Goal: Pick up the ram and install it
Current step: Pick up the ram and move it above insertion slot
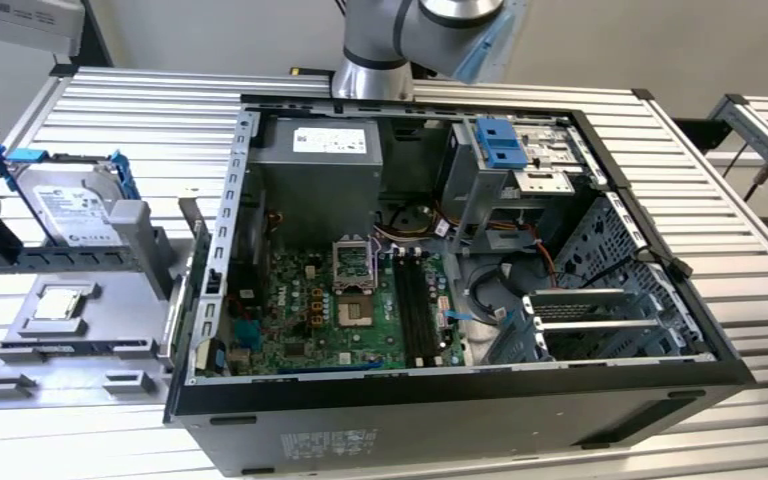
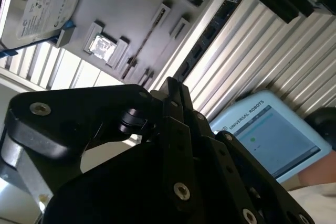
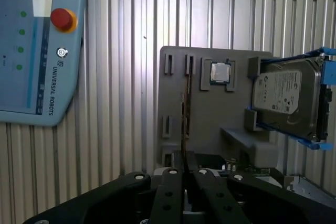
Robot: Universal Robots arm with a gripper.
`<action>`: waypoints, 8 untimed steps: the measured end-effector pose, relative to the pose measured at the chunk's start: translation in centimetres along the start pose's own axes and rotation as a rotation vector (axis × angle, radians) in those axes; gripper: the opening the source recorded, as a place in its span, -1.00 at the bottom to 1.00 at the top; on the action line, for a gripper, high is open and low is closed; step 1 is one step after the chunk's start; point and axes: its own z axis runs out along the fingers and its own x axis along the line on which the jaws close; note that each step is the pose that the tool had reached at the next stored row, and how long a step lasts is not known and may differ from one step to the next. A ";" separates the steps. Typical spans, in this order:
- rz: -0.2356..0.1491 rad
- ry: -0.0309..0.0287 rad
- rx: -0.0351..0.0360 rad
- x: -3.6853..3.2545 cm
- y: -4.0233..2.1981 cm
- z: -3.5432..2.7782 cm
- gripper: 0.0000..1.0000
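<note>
The ram [image 3: 185, 109] stands on edge in the slots of the grey holder block [image 3: 210, 119], seen as a thin dark line beside the small silver processor chip [image 3: 220, 73]. In the second wrist view the ram [image 2: 138, 56] is a thin strip on the same block. In the exterior view it is a dark line [image 1: 80, 347] along the block's near row of clips. My gripper [image 3: 184, 170] hangs well above the block, its black fingers pressed together with nothing between them; its tips [image 2: 171, 85] also meet in the second wrist view. The ram lies in line with the fingertips.
The open computer case [image 1: 704, 365] lies on the slatted table, with its motherboard [image 1: 344, 320] and long dark memory slots [image 1: 418, 300] exposed. A silver hard drive with blue brackets [image 1: 71, 210] leans on the holder block. A blue teach pendant [image 3: 37, 51] lies beside the block.
</note>
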 end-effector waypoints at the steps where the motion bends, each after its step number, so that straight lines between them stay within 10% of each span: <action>1: 0.000 0.0000 -0.0003 0.00 -0.35 0.00 -1.00; 8: 0.000 -0.0001 -0.0043 -0.01 -3.15 -0.04 -1.00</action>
